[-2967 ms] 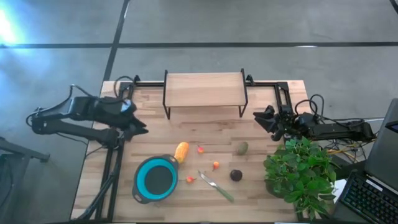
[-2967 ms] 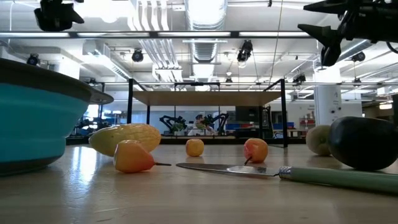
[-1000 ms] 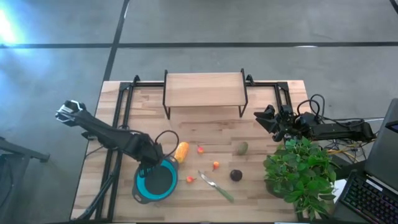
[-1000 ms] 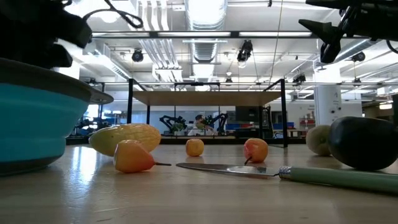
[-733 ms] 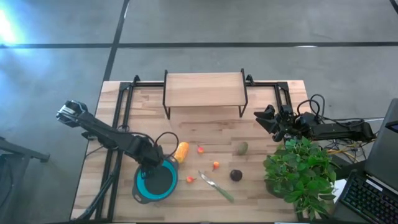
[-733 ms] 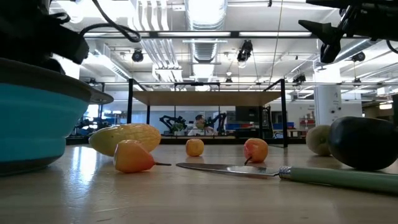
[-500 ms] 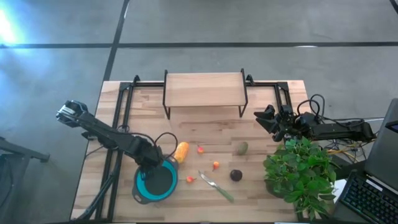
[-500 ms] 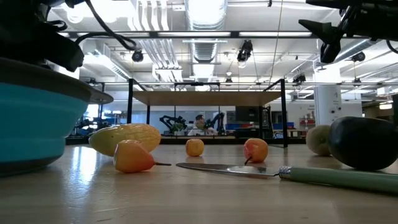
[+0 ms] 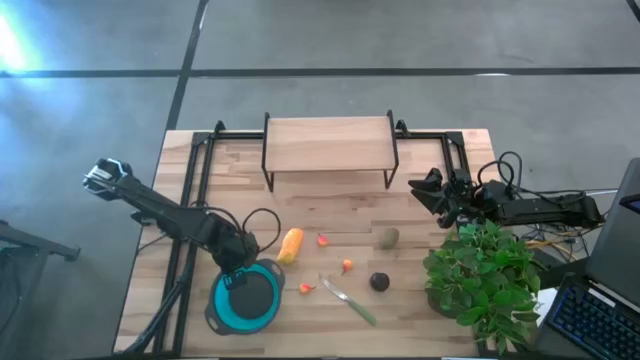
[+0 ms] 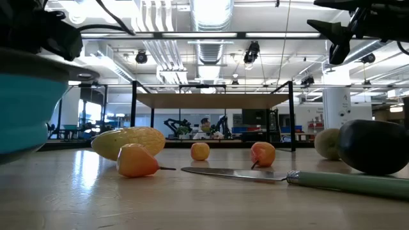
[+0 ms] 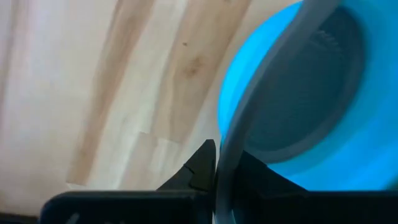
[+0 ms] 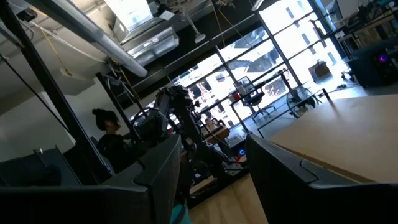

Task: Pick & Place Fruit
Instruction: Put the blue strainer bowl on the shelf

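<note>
- Since a moment ago the blue bowl (image 9: 244,297) has shifted toward the table's left front corner, and the left gripper (image 9: 234,272) has clamped onto its grey rim.
- The left arm reaches low and slantwise across the table (image 9: 330,215), fingers (image 11: 200,169) pinching the rim on either side.
- Left to right, the fruit lies on the wood: elongated orange-yellow piece (image 9: 290,244), tiny red-orange pieces (image 9: 323,240), olive-green oval (image 9: 388,238), dark round one (image 9: 379,282).
- The right gripper (image 9: 422,190) waits at the right edge, fingers seemingly parted and empty.
</note>
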Tool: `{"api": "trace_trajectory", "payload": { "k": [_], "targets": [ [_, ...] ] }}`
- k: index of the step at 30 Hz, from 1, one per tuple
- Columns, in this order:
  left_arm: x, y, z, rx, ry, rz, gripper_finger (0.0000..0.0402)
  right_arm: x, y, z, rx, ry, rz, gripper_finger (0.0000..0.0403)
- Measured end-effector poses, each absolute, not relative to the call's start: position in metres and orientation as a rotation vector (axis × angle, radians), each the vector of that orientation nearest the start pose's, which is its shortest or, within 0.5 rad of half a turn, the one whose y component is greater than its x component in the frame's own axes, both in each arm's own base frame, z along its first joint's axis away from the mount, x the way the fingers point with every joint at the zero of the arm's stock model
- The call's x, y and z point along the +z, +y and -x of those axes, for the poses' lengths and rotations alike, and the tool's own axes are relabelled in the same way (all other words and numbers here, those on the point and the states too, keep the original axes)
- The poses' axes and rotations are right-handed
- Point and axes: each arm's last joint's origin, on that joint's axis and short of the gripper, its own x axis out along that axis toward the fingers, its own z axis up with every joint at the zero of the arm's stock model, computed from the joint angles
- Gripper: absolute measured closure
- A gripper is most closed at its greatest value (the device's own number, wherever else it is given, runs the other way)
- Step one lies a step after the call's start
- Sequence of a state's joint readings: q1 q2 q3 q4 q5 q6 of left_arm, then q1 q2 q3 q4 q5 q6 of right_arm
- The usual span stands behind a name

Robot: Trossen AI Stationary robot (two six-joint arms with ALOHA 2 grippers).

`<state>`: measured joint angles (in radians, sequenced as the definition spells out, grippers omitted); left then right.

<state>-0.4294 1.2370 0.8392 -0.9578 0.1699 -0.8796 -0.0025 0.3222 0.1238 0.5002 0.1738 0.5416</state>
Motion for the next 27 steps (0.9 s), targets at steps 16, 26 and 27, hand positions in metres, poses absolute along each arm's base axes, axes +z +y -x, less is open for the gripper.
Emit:
{"api": "trace_trajectory", "payload": {
  "k": [16, 26, 27],
  "targets": [
    [0.253, -0.076, -0.168, 0.33, 1.239, 0.919, 0.0382, 0.226, -0.005, -0.114, -0.091, -0.339, -0.559, 0.0214],
    [0.269, -0.059, -0.175, 0.423, 0.955, 1.065, 0.0382, 0.226, -0.005, -0.114, -0.091, -0.339, -0.559, 0.0232],
    [0.269, -0.057, -0.176, 0.438, 0.939, 1.069, 0.0382, 0.226, -0.005, -0.114, -0.091, -0.339, -0.559, 0.0232]
  ]
}}
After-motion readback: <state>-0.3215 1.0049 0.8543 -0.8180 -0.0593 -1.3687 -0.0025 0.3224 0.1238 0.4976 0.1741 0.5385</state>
